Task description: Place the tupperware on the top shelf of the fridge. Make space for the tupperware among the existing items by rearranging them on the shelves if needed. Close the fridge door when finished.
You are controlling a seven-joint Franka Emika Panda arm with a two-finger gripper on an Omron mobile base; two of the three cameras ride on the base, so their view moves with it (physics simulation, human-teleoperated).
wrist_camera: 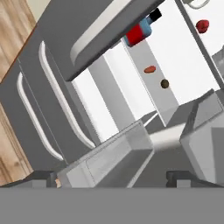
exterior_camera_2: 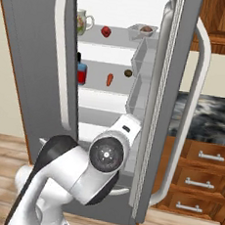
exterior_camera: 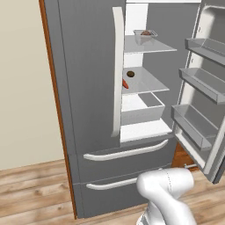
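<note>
The fridge (exterior_camera: 88, 88) has its left door shut and its right door (exterior_camera: 206, 88) swung open. The tupperware (exterior_camera: 144, 37) (exterior_camera_2: 142, 30) sits on the top shelf (exterior_camera: 154, 47) toward the right, with a red fruit (exterior_camera_2: 106, 31) (wrist_camera: 202, 25) to its left. One shelf lower lie the carrot (exterior_camera_2: 109, 79) (wrist_camera: 149, 69) and the brown lump (exterior_camera_2: 128, 73) (wrist_camera: 164, 83). My gripper (wrist_camera: 113, 179) is open with nothing between its fingertips (wrist_camera: 43, 177), low in front of the fridge and facing its white drawer (wrist_camera: 118, 153).
A mug (exterior_camera_2: 82, 22) stands at the top shelf's left end, a red and blue bottle (exterior_camera_2: 81, 72) on the shelf below. Grey door bins (exterior_camera: 197, 83) line the open door. Wooden drawers (exterior_camera_2: 202, 168) and a dark counter lie right of the fridge.
</note>
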